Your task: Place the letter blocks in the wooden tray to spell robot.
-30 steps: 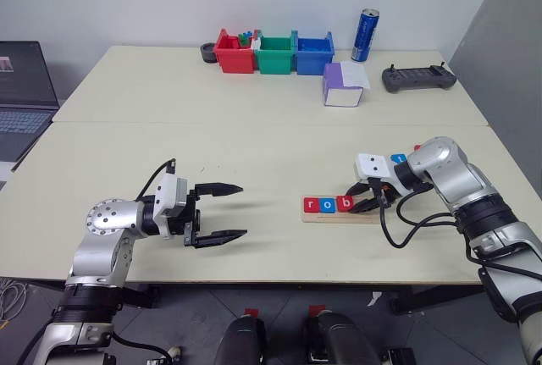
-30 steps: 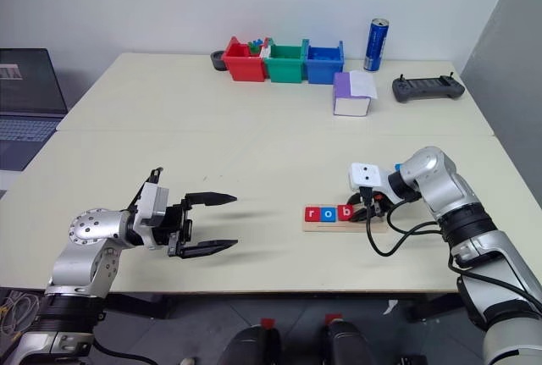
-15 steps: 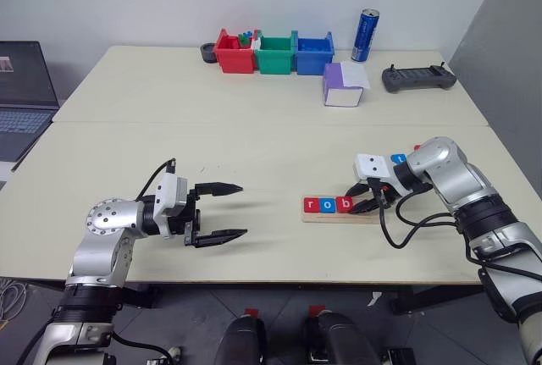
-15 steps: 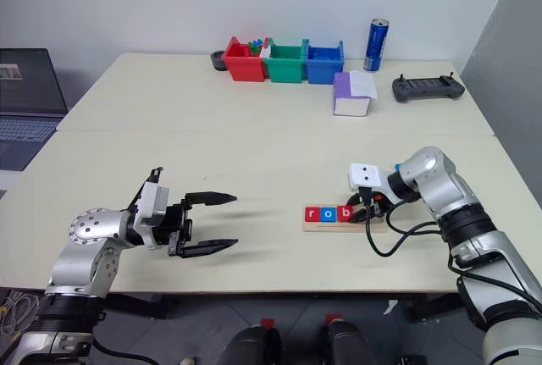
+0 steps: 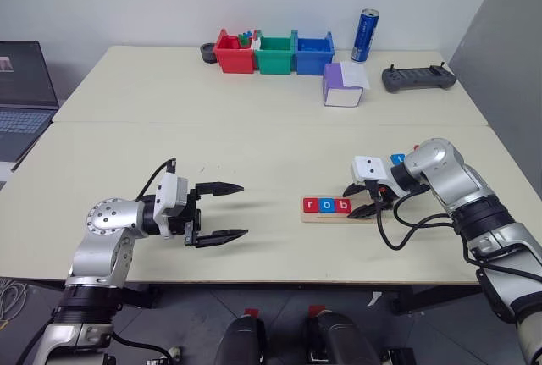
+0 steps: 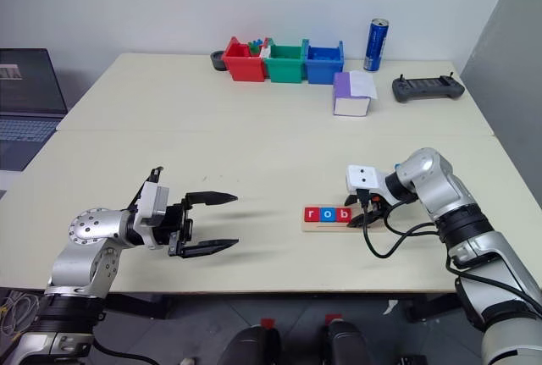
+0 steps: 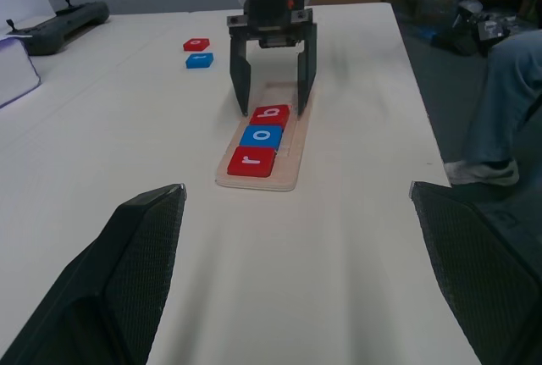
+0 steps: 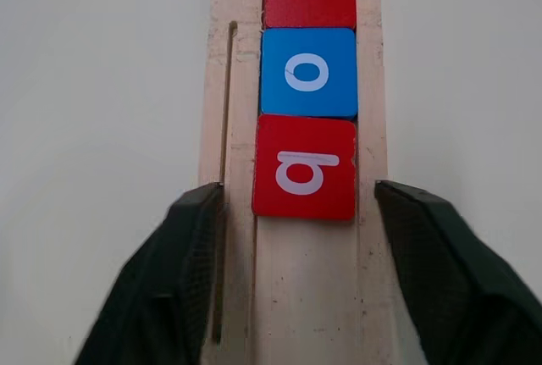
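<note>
— So where's the right gripper (image 8: 292, 284) at?

— Its fingers stand spread, one on each side of the wooden tray (image 8: 295, 314), holding nothing. The red b (image 8: 305, 167) lies flat in the tray just ahead of them, third after the red r (image 7: 251, 161) and blue o (image 7: 262, 136).

— Good seat?

— It looks a shade skewed against the o. I'd lift straight up so neither finger drags it, then check that it sits square.

— And the remaining letter blocks?

— A red one (image 7: 196, 44) and a blue one (image 7: 199, 60) lie on the bench beyond the tray, toward its right edge. Two slots at the tray's right end are free.

— Arm pose?

— Right forearm reaches in from the right edge, wrist bent, fingers tipped down over the tray. The left gripper (image 5: 218, 211) hangs level above the bench near the front edge, fingers apart and empty, well apart from the tray.
</note>
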